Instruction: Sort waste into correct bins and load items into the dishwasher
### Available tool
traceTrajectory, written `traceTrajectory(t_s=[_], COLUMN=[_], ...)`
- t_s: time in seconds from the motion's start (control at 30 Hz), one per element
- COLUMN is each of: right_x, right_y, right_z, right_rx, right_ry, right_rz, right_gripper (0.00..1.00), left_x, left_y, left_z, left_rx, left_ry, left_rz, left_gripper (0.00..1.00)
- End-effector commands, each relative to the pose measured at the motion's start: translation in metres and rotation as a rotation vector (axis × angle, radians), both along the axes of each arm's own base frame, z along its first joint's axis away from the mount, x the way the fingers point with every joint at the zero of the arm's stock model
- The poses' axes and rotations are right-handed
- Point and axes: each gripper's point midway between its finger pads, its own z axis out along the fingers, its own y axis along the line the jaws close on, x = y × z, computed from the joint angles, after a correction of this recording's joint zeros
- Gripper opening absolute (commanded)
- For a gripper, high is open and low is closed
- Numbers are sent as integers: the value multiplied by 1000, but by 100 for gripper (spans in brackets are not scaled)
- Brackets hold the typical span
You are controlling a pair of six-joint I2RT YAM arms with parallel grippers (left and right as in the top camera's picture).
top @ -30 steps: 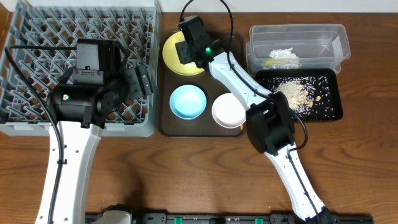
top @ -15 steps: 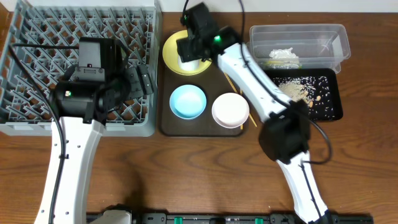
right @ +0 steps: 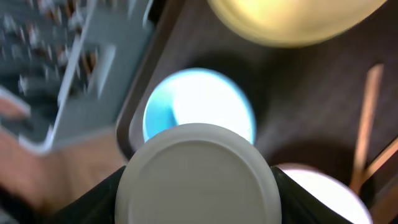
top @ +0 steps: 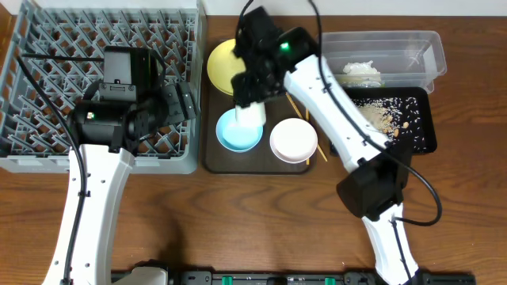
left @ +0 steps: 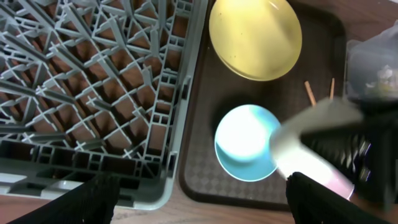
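Observation:
My right gripper [top: 252, 99] is shut on the white cup [top: 250, 113], which hangs over the light blue bowl [top: 238, 133]. In the right wrist view the cup's round base [right: 196, 171] fills the gap between both fingers, with the blue bowl [right: 199, 102] below. The yellow plate [top: 224, 67] and small white bowl [top: 293, 141] lie on the brown tray, chopsticks [top: 296, 105] beside them. My left gripper [top: 179, 103] stands open over the right edge of the grey dish rack [top: 95, 79], nothing between its fingers [left: 99, 199].
The brown serving tray [top: 269, 164] sits between rack and bins. At the right a clear tub [top: 396, 47] holds crumpled white paper [top: 362, 71]. A black tray [top: 412, 134] in front of it holds rice grains and crumbs [top: 379, 119].
The right gripper has lifted the white cup off the yellow plate and carried it toward the front, over the blue bowl. The left arm has barely moved.

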Motion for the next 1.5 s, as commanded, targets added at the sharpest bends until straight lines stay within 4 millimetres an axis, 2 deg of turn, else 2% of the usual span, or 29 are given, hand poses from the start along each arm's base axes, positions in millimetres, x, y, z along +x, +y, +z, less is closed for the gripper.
traceTrajectory(t_s=[0.0, 0.07, 0.17, 0.37, 0.73, 0.87, 1.1, 1.3, 1.47], right_x=[-29, -43, -50, -40, -20, -14, -13, -25, -42], right_y=[15, 13, 10, 4, 24, 28, 29, 15, 14], right_z=[-3, -6, -8, -13, -62, -70, -58, -23, 7], right_rx=[-18, -48, -72, -124, -127, -119, -104, -124, -149], right_ry=[36, 67, 80, 31, 28, 17, -6, -35, -99], right_rz=[115, 150, 189, 190, 202, 201, 200, 233, 294], right_gripper=[42, 43, 46, 52, 52, 56, 48, 47, 49], left_x=[1, 0, -1, -3, -7, -8, -8, -8, -6], left_y=[3, 7, 14, 18, 10, 10, 10, 10, 12], left_z=[-2, -3, -3, -5, -7, -7, -7, -7, -6], left_rx=[6, 10, 9, 9, -27, -27, -24, -18, 2], left_ry=[2, 6, 13, 28, 46, 49, 48, 45, 35], left_rz=[0, 5, 25, 36, 11, 11, 7, -2, -12], left_gripper=[88, 88, 88, 88, 88, 88, 87, 88, 88])
